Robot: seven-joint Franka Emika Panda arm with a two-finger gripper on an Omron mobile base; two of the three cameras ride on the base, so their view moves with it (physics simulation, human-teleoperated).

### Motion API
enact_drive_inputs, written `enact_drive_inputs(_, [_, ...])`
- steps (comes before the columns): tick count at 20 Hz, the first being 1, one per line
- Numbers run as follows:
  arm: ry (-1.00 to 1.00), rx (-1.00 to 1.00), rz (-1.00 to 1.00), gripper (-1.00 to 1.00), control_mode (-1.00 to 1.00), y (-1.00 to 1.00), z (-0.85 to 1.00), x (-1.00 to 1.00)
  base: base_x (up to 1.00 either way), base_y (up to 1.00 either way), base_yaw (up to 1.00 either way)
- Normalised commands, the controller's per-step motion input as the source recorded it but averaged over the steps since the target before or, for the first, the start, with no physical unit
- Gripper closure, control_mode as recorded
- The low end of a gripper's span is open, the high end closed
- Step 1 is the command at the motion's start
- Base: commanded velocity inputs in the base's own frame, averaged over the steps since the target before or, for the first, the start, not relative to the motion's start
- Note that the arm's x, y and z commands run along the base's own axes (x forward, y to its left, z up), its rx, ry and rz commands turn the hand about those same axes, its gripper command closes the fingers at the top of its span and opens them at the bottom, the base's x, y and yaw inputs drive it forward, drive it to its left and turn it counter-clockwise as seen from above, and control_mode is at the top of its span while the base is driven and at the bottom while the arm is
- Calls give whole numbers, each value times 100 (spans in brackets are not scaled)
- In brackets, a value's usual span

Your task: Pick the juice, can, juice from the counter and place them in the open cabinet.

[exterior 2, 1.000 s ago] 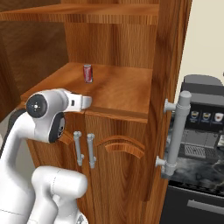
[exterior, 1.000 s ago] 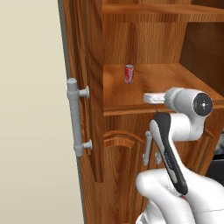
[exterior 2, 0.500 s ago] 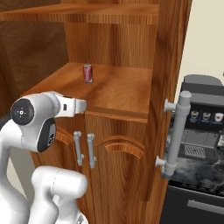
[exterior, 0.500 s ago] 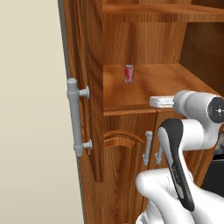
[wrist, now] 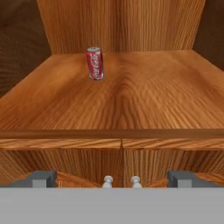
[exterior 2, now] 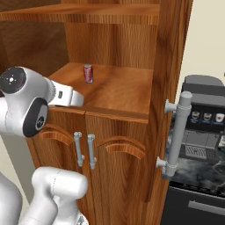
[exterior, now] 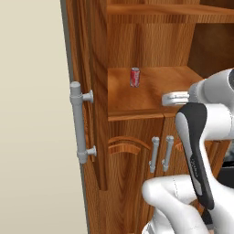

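Currently:
- Can (wrist: 95, 63): small, red, silver-topped; upright on the cabinet (exterior: 137, 36) shelf (wrist: 144, 100), toward the shelf's back, left of its middle in the hand view; nothing touches it.
- Shelf: otherwise bare wood; front edge between can and hand.
- Gripper (wrist: 111, 179): fingers (wrist: 42, 178) spread fully apart, holding nothing; outside the shelf's front edge, well apart from the can.
- Lower doors (exterior 2: 105, 162): below the shelf, two grey handles (exterior 2: 85, 149).
- Open door (exterior: 87, 91): beside the shelf, bar handle (exterior: 78, 122).
- Risk, as judged: swinging the arm close by the shelf edge could clip the wood.
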Motion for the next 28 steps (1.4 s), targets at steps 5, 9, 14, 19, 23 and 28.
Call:
enact_drive_inputs(5, [13,0,0,-100,-100,-3,5,-33,0,0,0])
enact_drive_inputs(9, [0,0,0,-100,-100,0,0,-11,0,0,0])
enact_drive_inputs(14, [0,0,0,-100,100,0,0,0,0,0,0])
enact_drive_inputs(19, [0,0,0,-100,100,0,0,0,-26,2,5])
enact_drive_inputs(23, [0,0,0,-100,100,0,0,0,-63,0,3])
enact_drive_inputs(28, [0,0,0,-100,100,0,0,0,-78,0,0])
